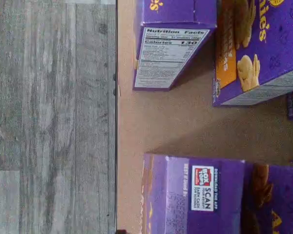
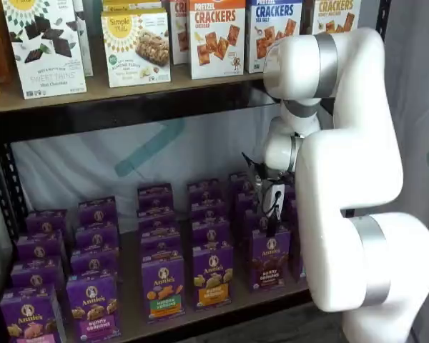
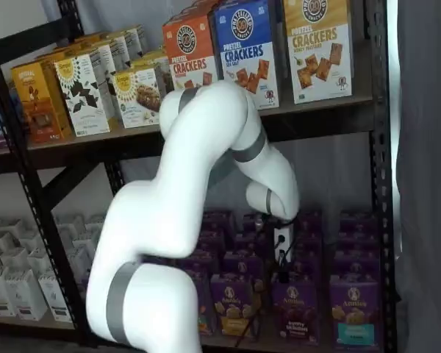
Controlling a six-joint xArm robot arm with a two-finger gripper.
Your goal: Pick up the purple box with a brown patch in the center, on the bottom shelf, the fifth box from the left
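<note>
The purple box (image 2: 270, 259) with a brown label band stands in the front row of the bottom shelf (image 2: 222, 309), right of an orange-yellow patch carton (image 2: 213, 275). It also shows in a shelf view (image 3: 294, 309). My gripper (image 2: 272, 216) hangs from the white arm just above this box's column; its black fingers (image 3: 283, 266) are seen side-on and no gap shows between them. Nothing is held. The wrist view shows the tan shelf board (image 1: 176, 122) and a purple carton top (image 1: 205, 195) with a Box Tops label and a brown face.
Rows of purple Annie's cartons fill the shelf behind and beside the box, among them a green patch carton (image 2: 163, 282). Large cracker cartons (image 2: 216, 36) stand on the upper shelf. The white arm (image 2: 350, 179) stands at the right. Grey wood floor (image 1: 49, 117) lies past the shelf edge.
</note>
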